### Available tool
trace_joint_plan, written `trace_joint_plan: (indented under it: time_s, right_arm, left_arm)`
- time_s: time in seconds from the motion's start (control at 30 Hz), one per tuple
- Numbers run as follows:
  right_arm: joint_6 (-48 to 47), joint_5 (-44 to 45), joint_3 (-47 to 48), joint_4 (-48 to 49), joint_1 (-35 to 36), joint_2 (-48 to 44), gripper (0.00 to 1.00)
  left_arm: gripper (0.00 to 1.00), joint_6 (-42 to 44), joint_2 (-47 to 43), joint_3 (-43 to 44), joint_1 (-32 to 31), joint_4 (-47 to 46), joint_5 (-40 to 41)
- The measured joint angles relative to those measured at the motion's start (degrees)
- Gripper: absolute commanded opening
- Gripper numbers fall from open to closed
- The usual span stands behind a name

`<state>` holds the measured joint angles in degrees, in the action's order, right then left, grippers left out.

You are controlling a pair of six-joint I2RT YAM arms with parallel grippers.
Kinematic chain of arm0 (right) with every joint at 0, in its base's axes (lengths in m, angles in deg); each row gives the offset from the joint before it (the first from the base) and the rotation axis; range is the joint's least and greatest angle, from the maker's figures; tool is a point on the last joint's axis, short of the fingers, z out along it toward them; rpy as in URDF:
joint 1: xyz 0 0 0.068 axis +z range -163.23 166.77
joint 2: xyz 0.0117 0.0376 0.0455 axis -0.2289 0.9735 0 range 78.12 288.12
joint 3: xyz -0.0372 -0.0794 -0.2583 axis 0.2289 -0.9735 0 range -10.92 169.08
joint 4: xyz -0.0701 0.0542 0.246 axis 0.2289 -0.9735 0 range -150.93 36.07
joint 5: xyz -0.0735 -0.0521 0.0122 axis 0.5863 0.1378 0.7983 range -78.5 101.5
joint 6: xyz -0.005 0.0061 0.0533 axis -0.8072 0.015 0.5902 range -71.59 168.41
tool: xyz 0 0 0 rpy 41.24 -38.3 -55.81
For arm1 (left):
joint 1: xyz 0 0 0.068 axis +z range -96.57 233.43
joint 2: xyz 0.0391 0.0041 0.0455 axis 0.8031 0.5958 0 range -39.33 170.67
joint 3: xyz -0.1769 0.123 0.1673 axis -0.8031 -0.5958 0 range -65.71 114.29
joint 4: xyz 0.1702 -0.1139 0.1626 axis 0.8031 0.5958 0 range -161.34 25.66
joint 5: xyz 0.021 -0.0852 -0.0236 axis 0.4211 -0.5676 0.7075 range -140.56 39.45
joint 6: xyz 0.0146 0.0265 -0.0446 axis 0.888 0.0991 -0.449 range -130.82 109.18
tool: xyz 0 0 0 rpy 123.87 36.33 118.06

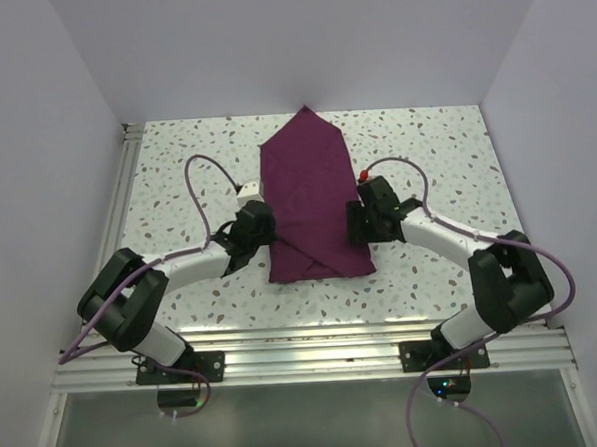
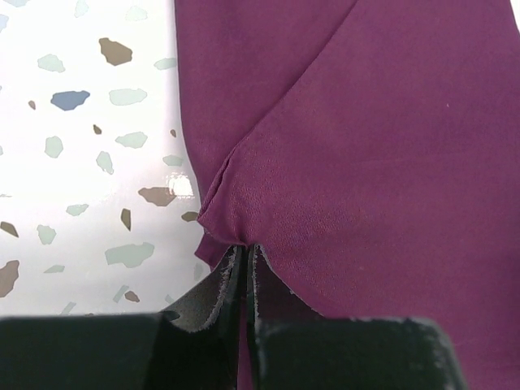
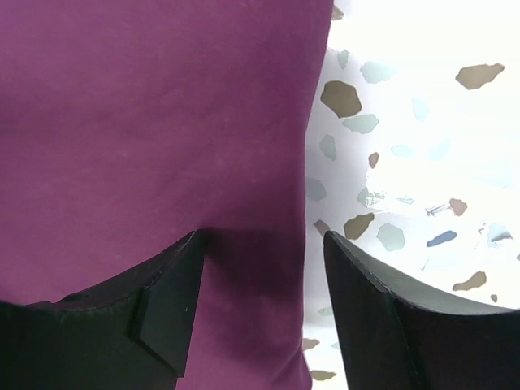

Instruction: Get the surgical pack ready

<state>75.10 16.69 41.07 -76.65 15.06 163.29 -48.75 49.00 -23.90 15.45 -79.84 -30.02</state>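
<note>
The surgical pack [image 1: 312, 198] is a plum-maroon drape folded into a long bundle in the middle of the table, with a pointed flap at its far end. My left gripper [image 1: 262, 228] sits at the bundle's left edge. In the left wrist view it [image 2: 246, 248] is shut on a puckered fold of the pack [image 2: 374, 162]. My right gripper [image 1: 356, 220] is at the bundle's right edge. In the right wrist view it [image 3: 262, 237] stands open astride that edge, one finger over the pack [image 3: 162, 122] and the other over the table.
The speckled white tabletop [image 1: 176, 170] is walled in by white panels on the left, back and right. An aluminium rail [image 1: 315, 348] runs along the near edge by the arm bases. Purple cables loop beside both arms.
</note>
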Motion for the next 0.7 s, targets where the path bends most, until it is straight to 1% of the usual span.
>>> trace_joint_plan:
  time_s: [0.13, 0.27, 0.43, 0.7]
  right_arm:
    - [-0.35, -1.25, -0.31, 1.49, -0.28, 3.85, 0.58]
    - [0.31, -2.36, -3.82, 6.03, -0.46, 2.95, 0.56]
    - [2.43, -3.13, -10.58, 10.01, 0.28, -2.75, 0.56]
    - [6.43, 0.09, -17.33, 7.58, 6.62, -12.07, 0.56]
  left_arm:
    - [0.04, 0.0, 0.35, 0.2, 0.0, -0.13, 0.07]
    - [0.04, 0.04, 0.46, 0.11, -0.02, -0.7, 0.02]
    - [0.04, 0.02, 0.46, -0.94, -0.55, -2.71, 0.26]
    - [0.05, -1.55, -1.2, -4.63, -5.05, -6.12, 3.45]
